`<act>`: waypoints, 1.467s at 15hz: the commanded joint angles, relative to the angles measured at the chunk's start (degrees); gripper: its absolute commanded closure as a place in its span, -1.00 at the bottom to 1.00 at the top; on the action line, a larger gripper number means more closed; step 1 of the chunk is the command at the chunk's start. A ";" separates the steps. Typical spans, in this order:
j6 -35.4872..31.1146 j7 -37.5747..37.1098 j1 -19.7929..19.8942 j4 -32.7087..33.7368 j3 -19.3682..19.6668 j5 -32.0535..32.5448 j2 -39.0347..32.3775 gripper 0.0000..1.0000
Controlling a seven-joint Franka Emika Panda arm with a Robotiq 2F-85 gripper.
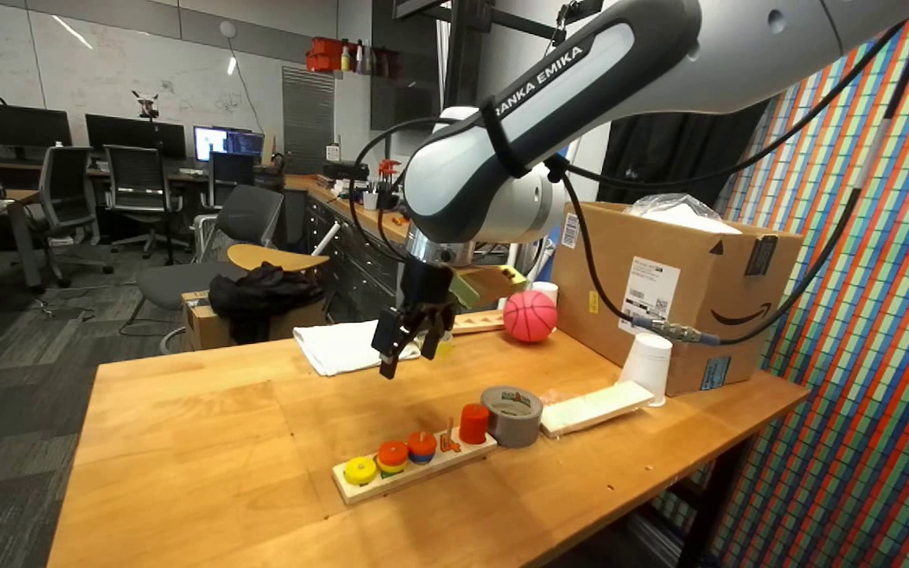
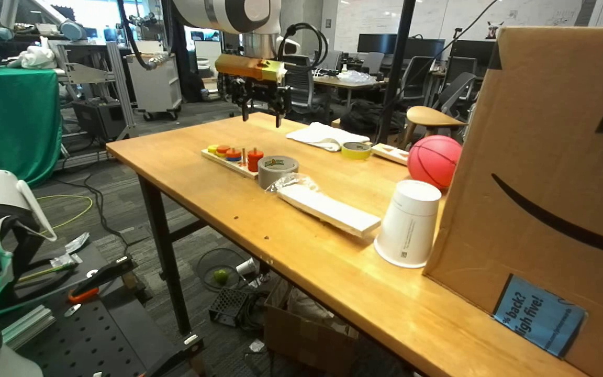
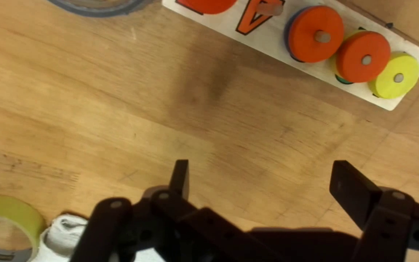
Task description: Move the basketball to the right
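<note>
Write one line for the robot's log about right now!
task: move basketball to the right | gripper: open, holding nothing, above the table | basketball: on the table beside the cardboard box

Can see white cloth (image 2: 327,135) beside yellow tape (image 2: 356,154), gray tape (image 2: 278,176) beside peg board (image 1: 423,468), upturned cup (image 2: 408,225) near cardboard box (image 2: 532,157)

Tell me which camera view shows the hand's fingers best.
The wrist view. The hand looms close there, its two fingers wide apart over the tabletop. Both exterior views show the fingers apart too, but much smaller, from farther off.
</note>
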State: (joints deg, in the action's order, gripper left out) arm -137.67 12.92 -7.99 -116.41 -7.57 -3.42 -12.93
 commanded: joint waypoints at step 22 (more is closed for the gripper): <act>2.11 -4.28 2.17 19.61 2.56 4.92 -10.35 -1.00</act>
State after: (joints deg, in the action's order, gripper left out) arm -137.63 10.40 -5.19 -103.82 -5.59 -1.22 -19.02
